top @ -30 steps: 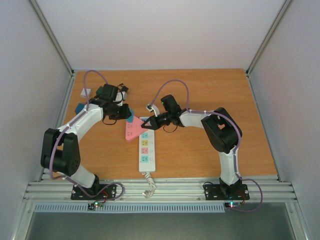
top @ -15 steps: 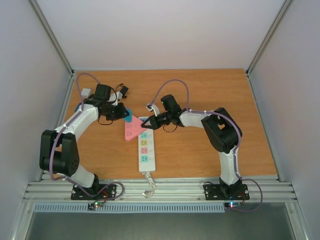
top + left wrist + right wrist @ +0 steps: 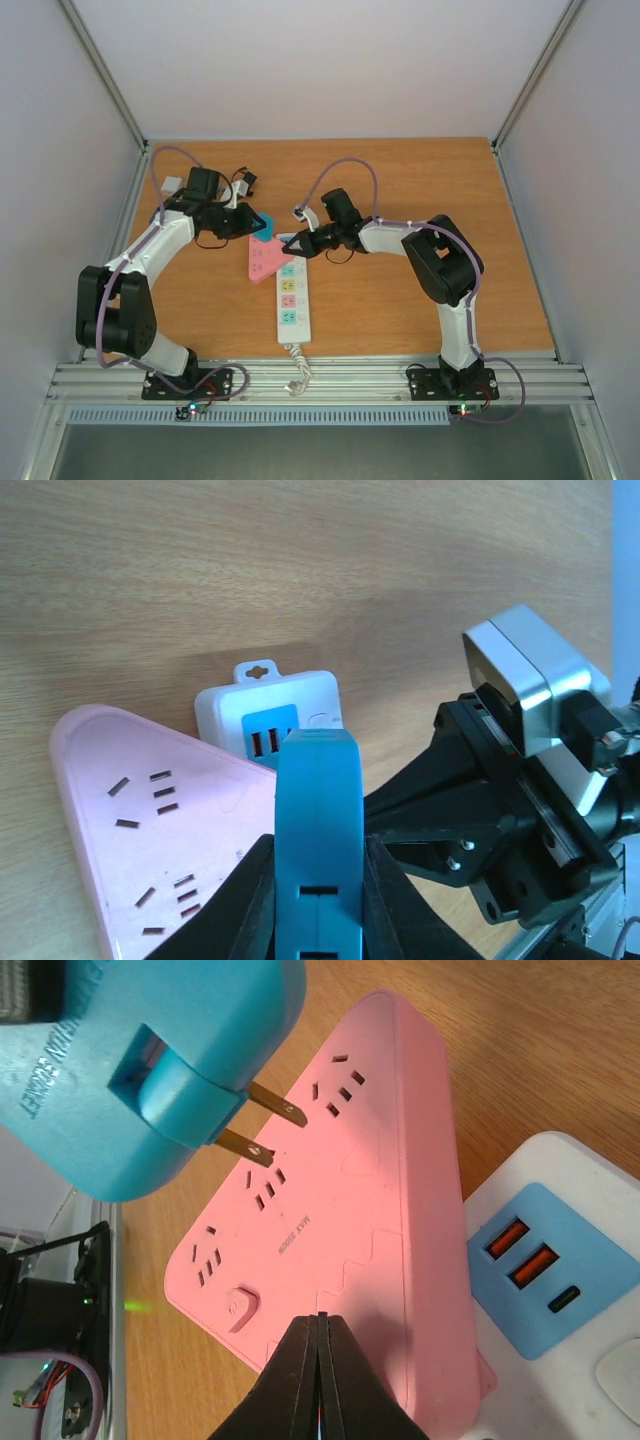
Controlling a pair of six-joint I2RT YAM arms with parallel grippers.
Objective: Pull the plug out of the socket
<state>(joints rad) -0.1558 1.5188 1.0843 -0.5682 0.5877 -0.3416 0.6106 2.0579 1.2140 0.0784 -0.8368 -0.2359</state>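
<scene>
**Both arms reach inward; both grippers closed**

Left arm (image 3: 150,248): elbow folded back near its base, forearm stretched forward and right toward the middle. Left gripper (image 3: 256,222): fingers clamped on either side of a blue plug (image 3: 318,780). Right arm (image 3: 440,262): rises from its base, forearm extended left. Right gripper (image 3: 290,241): fingers pressed fully together with nothing between them, tips pointing left and down.

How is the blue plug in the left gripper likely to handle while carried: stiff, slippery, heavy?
The blue plug looks like a rigid moulded block, so it probably won't flex. Its flat sides sit squarely in the left gripper, so slipping seems unlikely. Its thin bare prongs might bend if knocked against the pink socket block.
</scene>
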